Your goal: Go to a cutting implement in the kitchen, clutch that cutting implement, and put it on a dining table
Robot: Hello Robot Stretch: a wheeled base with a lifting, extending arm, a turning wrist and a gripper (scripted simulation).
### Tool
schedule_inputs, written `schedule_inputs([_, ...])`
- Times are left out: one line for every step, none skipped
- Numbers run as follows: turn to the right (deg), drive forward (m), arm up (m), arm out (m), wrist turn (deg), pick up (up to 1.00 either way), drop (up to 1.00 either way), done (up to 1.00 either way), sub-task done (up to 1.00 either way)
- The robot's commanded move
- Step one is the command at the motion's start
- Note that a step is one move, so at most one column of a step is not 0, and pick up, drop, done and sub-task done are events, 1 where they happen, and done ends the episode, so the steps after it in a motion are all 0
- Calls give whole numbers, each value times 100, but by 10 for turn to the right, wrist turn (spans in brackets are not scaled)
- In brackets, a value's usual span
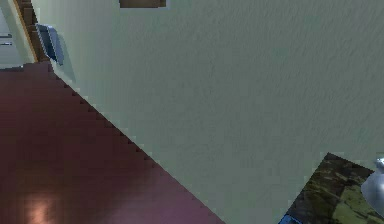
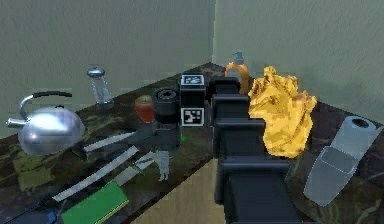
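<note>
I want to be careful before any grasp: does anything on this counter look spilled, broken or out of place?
Nothing looks spilled or broken. The kettle stands upright on the counter. Only the flat grey utensils lie loose at different angles, left of the arm.

Soft, even light fills both views, with no hard shadows. In the forward view the pale wall (image 1: 250, 90) is flatly lit, and the dark red floor (image 1: 70, 140) carries one hazy patch of glare near the bottom left corner (its only bright spot). The door frame (image 1: 28, 30) at the far left leans, which is only the camera's tilt. In the arm side view the kettle (image 2: 50, 130) has a bright sheen on its metal dome and the crumpled yellow thing (image 2: 283, 112) is the brightest. The surface (image 2: 110, 115), arm (image 2: 245, 165) and gripper (image 2: 160, 158) are near black.
</note>
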Motion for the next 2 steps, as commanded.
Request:
schedule_inputs([0,0,0,0,240,0,0,0,0])
schedule_inputs([0,0,-16,0,0,0,0,0,0])
